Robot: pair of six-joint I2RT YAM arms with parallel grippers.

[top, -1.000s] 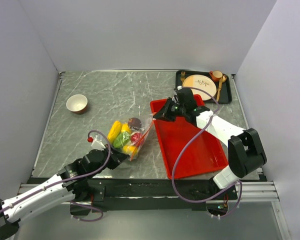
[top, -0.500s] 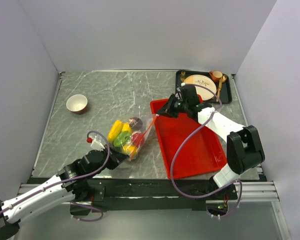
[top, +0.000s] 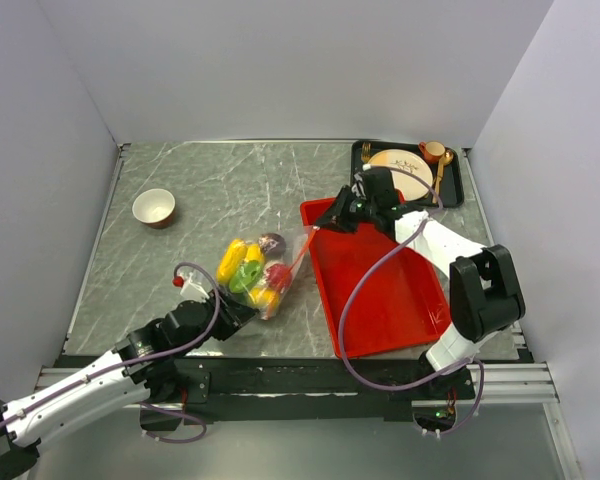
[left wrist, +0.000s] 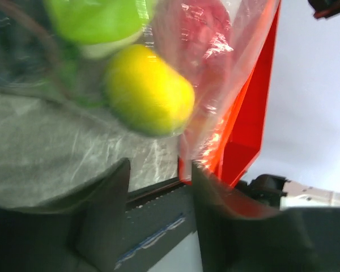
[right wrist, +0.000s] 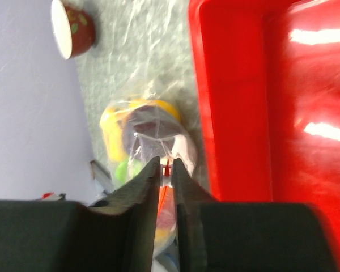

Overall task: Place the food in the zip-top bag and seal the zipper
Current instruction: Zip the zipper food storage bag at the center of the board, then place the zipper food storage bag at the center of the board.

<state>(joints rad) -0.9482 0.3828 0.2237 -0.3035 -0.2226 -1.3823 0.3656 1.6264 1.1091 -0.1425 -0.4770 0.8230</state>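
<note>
Left claw [top: 244, 311] parted, empty, beside the bag [top: 286, 250]; right claw [top: 322, 224] narrow at the zipper [top: 298, 258] (gripping? can't tell). I'd anchor the bag, then pull straight.

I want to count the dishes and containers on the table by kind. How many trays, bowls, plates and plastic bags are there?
Trays: 2, the red tray and the dark tray
Bowls: 1, the bowl
Plates: 1, the plate
Plastic bags: 1, the zip-top bag
Total: 5
</note>
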